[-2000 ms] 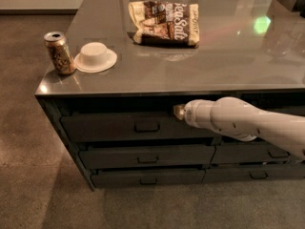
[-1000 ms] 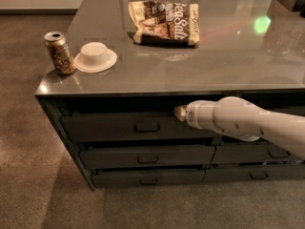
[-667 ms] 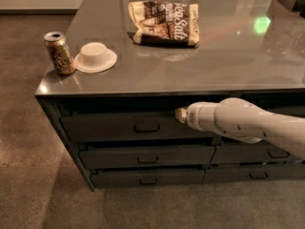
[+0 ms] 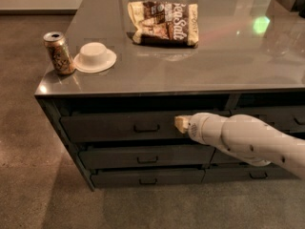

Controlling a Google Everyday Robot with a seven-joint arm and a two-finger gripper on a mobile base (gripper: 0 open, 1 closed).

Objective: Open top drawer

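The top drawer (image 4: 109, 126) is the wide dark grey front just under the counter top, with a small rectangular pull handle (image 4: 147, 128) at its middle. Its front stands slightly proud of the frame, with a dark gap above it. My gripper (image 4: 180, 123) reaches in from the right on a white arm and sits at the drawer front, right of the handle by a short gap. Only its tan tip shows.
Two shallower drawers (image 4: 143, 156) lie below the top one, and another stack (image 4: 286, 116) is to the right behind my arm. On the counter (image 4: 228, 56) are a soda can (image 4: 59, 52), an upturned white bowl (image 4: 95, 56) and a chip bag (image 4: 164, 23).
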